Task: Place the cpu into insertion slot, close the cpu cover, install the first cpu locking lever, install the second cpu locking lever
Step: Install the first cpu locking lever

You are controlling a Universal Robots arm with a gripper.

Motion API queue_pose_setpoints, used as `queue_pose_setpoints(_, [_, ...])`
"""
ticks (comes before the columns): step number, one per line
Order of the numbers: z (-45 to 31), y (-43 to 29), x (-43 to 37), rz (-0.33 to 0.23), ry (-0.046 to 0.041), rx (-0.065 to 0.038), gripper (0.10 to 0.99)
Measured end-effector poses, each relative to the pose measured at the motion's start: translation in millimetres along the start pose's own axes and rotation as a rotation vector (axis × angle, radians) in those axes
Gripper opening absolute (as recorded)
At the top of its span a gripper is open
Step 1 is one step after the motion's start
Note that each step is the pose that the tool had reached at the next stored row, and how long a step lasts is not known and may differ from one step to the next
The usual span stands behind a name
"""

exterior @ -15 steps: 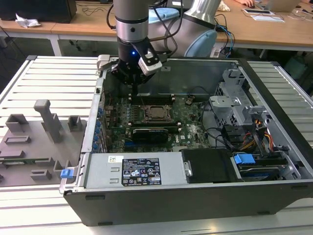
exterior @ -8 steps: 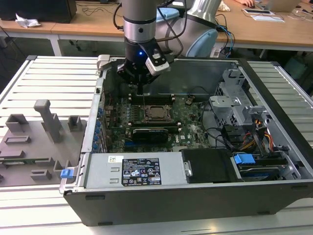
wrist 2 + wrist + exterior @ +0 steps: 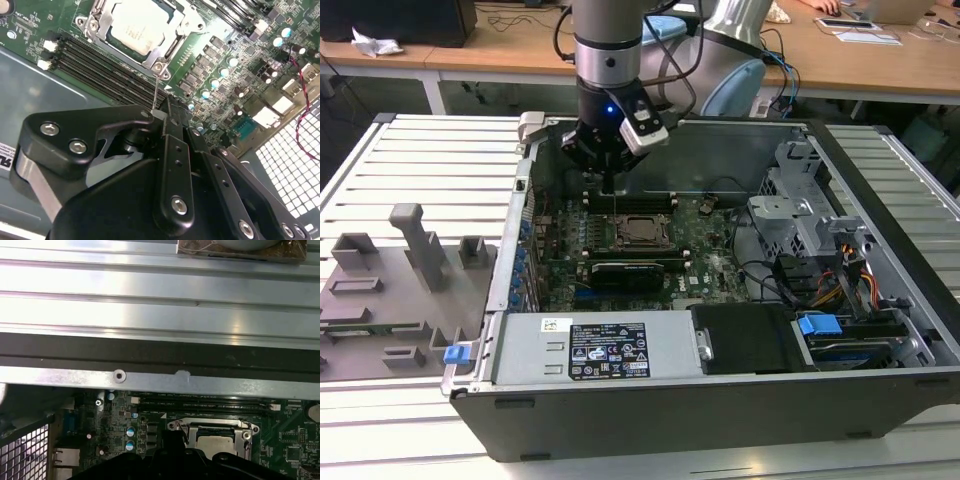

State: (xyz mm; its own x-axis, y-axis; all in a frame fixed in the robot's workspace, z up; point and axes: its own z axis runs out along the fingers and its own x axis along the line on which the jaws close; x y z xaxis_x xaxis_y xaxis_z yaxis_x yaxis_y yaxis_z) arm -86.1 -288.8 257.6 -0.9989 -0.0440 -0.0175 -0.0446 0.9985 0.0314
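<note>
Open computer case (image 3: 620,420), green board (image 3: 710,250) inside, and the gripper (image 3: 161,114) hangs just beside the insertion slot (image 3: 642,232). The cpu cover (image 3: 169,49) lies flat over the cpu (image 3: 137,25), seated in that slot. Fingers pinch the tip of a thin locking lever (image 3: 156,92) rising from the cover's corner.

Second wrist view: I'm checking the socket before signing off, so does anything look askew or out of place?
The cpu sits flat under the closed cpu cover. One oddity: a thin locking lever stands up off the board from the cover's corner to the tip of the hand, not latched down.
</note>
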Motion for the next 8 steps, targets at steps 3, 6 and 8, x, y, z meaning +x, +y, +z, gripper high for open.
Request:
queue_pose_setpoints(3, [0.7, -0.3, -6.6, 0.0, -0.0002, 0.0, 0.106])
queue_pose_setpoints(6, [2.3, -1.2, -27.4, 0.0, 0.0033, 0.002, 0.106])
queue_pose_setpoints(8, [3.1, -1.5, -30.8, 0.0, 0.0034, 0.002, 0.106])
